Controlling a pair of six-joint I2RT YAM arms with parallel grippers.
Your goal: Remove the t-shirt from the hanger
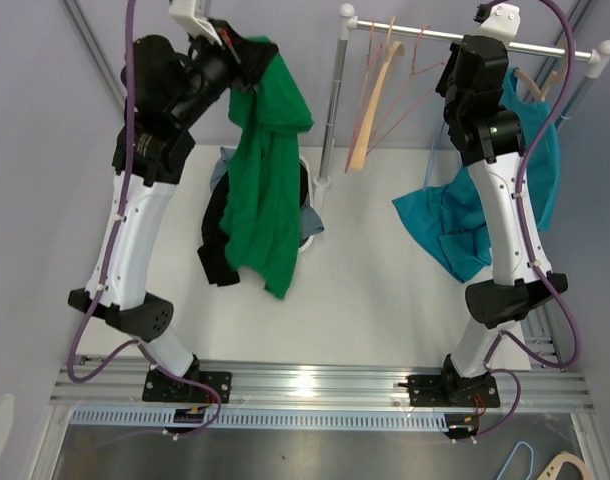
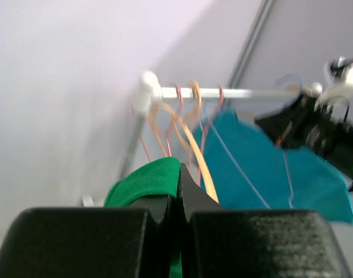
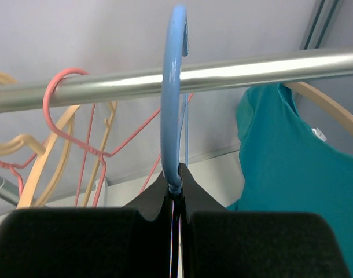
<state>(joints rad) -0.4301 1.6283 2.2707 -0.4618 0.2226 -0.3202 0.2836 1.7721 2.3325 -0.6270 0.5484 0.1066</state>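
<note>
A green t-shirt [image 1: 270, 200] dangles in the air at the back left. My left gripper [image 1: 247, 55] is shut on its top edge. In the left wrist view a fold of the green t-shirt [image 2: 144, 179] is pinched in the left gripper [image 2: 181, 179]. My right gripper [image 3: 177, 185] is shut on the stem of a light blue hanger [image 3: 172, 104]. Its hook crosses the metal rail [image 3: 252, 69] and rises above it. Thin blue wires of the hanger [image 2: 289, 174] show in front of teal cloth; no green cloth is on them.
A teal t-shirt [image 1: 455, 225] hangs on a wooden hanger at the right end of the rail [image 1: 435, 35]. Wooden and pink hangers [image 1: 370, 110] hang further left, by the rack's post [image 1: 333, 100]. A black garment [image 1: 217, 245] and a bin [image 1: 305, 190] lie behind the green t-shirt.
</note>
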